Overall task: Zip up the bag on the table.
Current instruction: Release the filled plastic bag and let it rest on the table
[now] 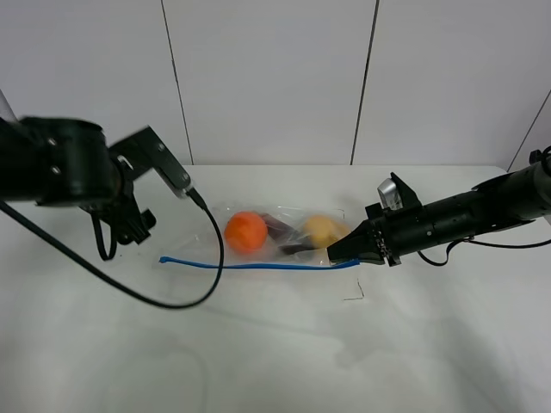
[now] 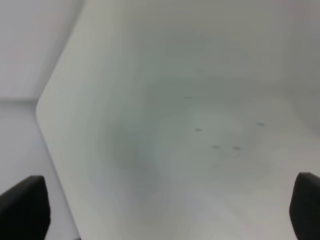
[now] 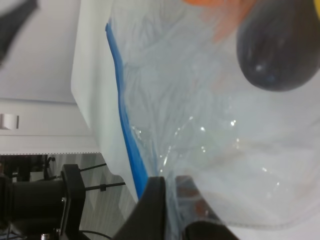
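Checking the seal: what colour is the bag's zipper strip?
Blue zipper strip, clearest in exterior high view.

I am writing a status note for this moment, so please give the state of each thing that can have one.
bag: lying flat, filled, pinched at one end.
zipper strip: one straight line; sealed or not, cannot tell.
left gripper: open, empty, away from the bag.
right gripper: shut on the bag beside the zipper strip.

Clear crinkly bag (image 1: 215, 234), blue zipper strip (image 1: 258, 266). Inside: orange fruit (image 1: 245, 231), dark purple eggplant (image 1: 277, 227), yellow fruit (image 1: 319, 230). Plain white table (image 1: 258, 344). Black left arm (image 1: 60, 159), black right arm (image 1: 448, 219). White wall (image 1: 267, 77), dark seams.
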Available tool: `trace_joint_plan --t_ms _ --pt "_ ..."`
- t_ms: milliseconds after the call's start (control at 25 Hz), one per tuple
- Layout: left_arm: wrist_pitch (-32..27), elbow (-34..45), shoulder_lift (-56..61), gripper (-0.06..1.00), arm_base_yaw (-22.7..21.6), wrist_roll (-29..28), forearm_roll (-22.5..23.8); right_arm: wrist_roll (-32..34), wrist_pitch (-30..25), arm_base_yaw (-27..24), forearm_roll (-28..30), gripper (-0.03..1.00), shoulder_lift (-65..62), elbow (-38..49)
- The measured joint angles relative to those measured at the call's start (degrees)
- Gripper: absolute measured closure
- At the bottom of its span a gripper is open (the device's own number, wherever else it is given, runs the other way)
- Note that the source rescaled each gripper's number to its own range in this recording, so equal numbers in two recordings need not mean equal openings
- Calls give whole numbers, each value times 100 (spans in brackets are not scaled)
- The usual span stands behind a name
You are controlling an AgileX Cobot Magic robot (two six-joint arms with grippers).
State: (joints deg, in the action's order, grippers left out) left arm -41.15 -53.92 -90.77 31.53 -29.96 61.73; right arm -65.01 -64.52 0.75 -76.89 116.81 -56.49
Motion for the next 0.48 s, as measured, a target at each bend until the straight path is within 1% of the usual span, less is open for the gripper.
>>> trace_joint_plan --t_ms 80,160,280,400,480 --pt "-11 -309 256 -5 -428 329 -544 0 -11 0 8 97 0 0" --pt "-71 -572 465 -5 -919 915 -1231 0 -11 0 7 97 0 0" --pt "-243 -954 727 -5 -1626 1896 -2585 0 -37 0 9 97 0 0" --pt "-430 -1252 898 -5 -2264 2773 -3843 0 -50 0 14 97 0 0" --pt "-534 -1304 993 -5 -2647 3128 -4406 0 -52 0 16 97 0 0"
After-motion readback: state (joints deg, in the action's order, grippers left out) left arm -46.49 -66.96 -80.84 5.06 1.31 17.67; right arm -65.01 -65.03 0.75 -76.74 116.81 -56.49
